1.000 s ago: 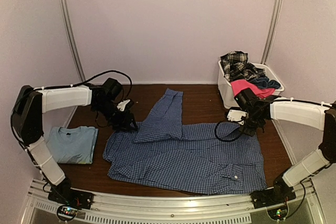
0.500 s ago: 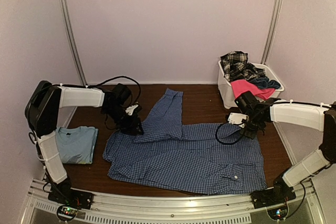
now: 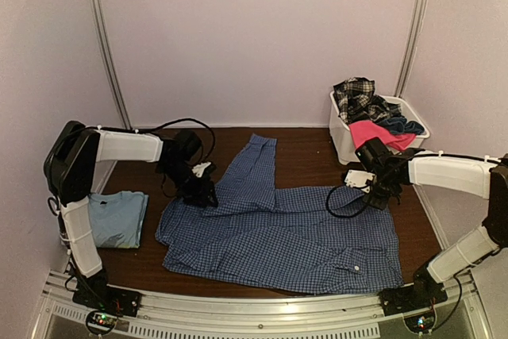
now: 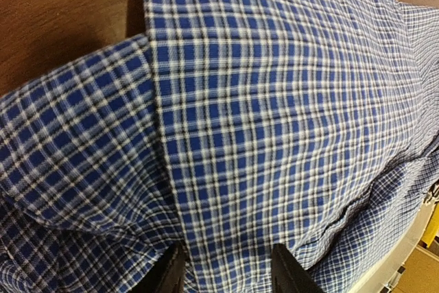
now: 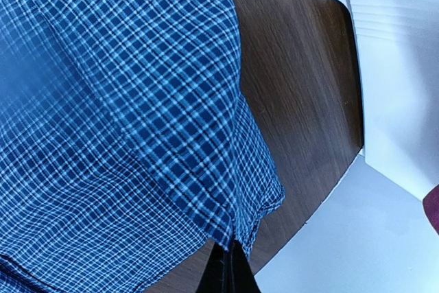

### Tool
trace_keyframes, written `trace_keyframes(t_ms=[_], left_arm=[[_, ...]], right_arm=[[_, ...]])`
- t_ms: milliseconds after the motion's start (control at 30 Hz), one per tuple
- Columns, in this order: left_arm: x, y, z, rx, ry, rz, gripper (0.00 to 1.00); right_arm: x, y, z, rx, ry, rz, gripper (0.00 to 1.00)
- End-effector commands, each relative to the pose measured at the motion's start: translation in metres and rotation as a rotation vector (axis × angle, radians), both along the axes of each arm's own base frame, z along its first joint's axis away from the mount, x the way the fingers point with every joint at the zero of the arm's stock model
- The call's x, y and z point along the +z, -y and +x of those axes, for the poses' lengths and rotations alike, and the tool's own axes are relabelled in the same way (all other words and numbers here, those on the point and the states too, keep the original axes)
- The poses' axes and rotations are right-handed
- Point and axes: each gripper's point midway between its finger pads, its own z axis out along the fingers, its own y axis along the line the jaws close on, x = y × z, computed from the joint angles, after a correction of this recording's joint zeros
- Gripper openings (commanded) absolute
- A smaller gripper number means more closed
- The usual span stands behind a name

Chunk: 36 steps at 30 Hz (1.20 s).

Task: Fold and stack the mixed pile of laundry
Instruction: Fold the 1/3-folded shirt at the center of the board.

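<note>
A blue small-check button shirt (image 3: 278, 228) lies spread flat mid-table, one sleeve folded up toward the back. My left gripper (image 3: 202, 194) is down at the shirt's left shoulder. In the left wrist view its jaws (image 4: 228, 272) stand apart, open, over flat checked cloth (image 4: 274, 101). My right gripper (image 3: 379, 196) is at the shirt's right edge. In the right wrist view it (image 5: 230, 269) is shut on the shirt's hem (image 5: 116, 101). A folded light blue T-shirt (image 3: 115, 218) lies at the left.
A white basket (image 3: 343, 142) at the back right holds a black-white plaid piece (image 3: 355, 93), a hot pink piece (image 3: 373, 130) and a dark navy piece (image 3: 403, 125). The basket wall (image 5: 398, 66) is close beside my right gripper. Brown tabletop (image 4: 62, 18) shows around the shirt.
My left arm has reached right, bringing its gripper onto the shirt's left shoulder. The right gripper has barely shifted and stays pinched on the hem.
</note>
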Motion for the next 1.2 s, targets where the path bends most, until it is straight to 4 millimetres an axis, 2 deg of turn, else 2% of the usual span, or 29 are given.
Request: trace_keyframes(t_ms=[0, 100, 200, 300, 400, 600, 767, 867, 1067, 1167], left_arm=[[-0.001, -0.005, -0.003, 0.006, 0.009, 0.025, 0.46], [-0.003, -0.005, -0.009, -0.004, -0.008, 0.015, 0.5], [0.002, 0.004, -0.015, -0.028, -0.017, -0.059, 0.45], [0.009, 0.009, -0.015, -0.051, -0.008, -0.09, 0.27], [0.029, 0.009, -0.002, -0.048, 0.029, -0.099, 0.01], [0.076, 0.001, 0.034, -0.01, 0.112, -0.133, 0.0], [0.107, -0.002, 0.046, -0.017, 0.161, -0.135, 0.0], [0.109, -0.004, 0.045, -0.029, 0.158, -0.129, 0.0], [0.087, -0.012, 0.028, -0.063, 0.102, -0.092, 0.0], [0.082, -0.015, 0.023, -0.07, 0.092, -0.081, 0.0]], right_arm=[[0.006, 0.006, 0.001, -0.015, 0.026, -0.014, 0.0], [0.006, 0.006, 0.001, -0.014, 0.025, -0.015, 0.0], [0.005, 0.006, 0.0, -0.012, 0.024, -0.018, 0.0], [0.005, 0.008, 0.0, -0.014, 0.027, -0.029, 0.0], [0.008, 0.011, 0.002, -0.022, 0.04, -0.041, 0.0], [0.016, 0.02, 0.009, -0.045, 0.063, -0.051, 0.0], [0.014, 0.021, 0.0, -0.045, 0.036, -0.035, 0.0], [0.012, 0.019, -0.01, -0.032, 0.016, -0.011, 0.0], [-0.006, 0.012, -0.045, 0.044, -0.07, 0.036, 0.0], [-0.017, 0.006, -0.064, 0.087, -0.122, 0.06, 0.0]])
